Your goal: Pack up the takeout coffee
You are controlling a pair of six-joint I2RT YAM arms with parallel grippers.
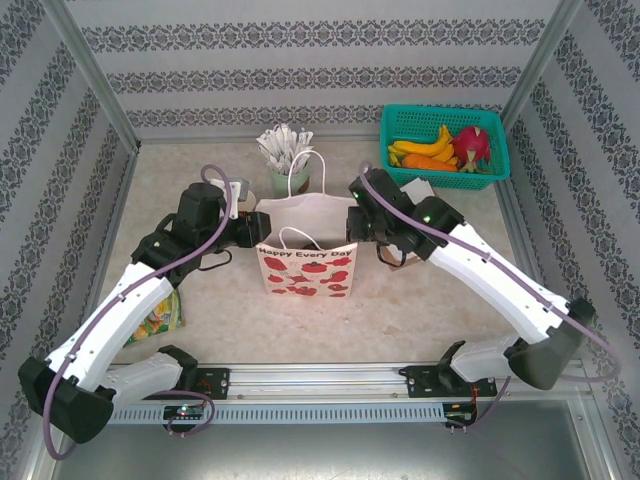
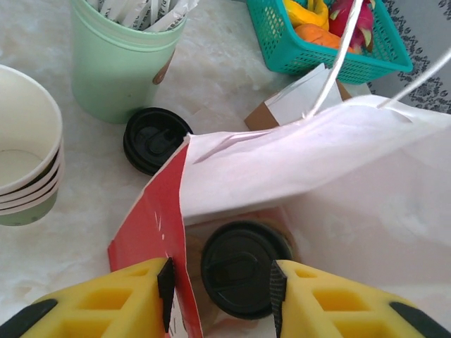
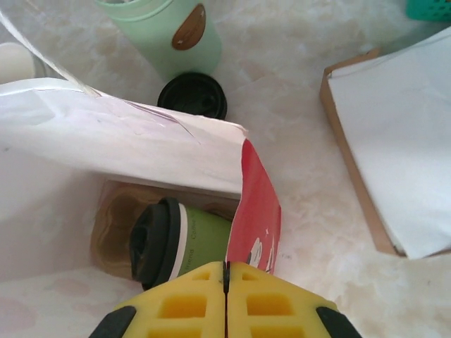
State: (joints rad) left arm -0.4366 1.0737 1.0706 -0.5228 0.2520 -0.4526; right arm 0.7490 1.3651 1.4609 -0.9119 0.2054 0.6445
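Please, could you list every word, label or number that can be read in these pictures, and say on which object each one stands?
"Happy Every Day": printed on the front of the paper bag, above the red pattern.
Brown label on the mint-green cup: too blurred to read.
Faint print on the green band of the coffee cup: too small to read.
White marks on the bag's red side, seen from the right wrist: not readable.
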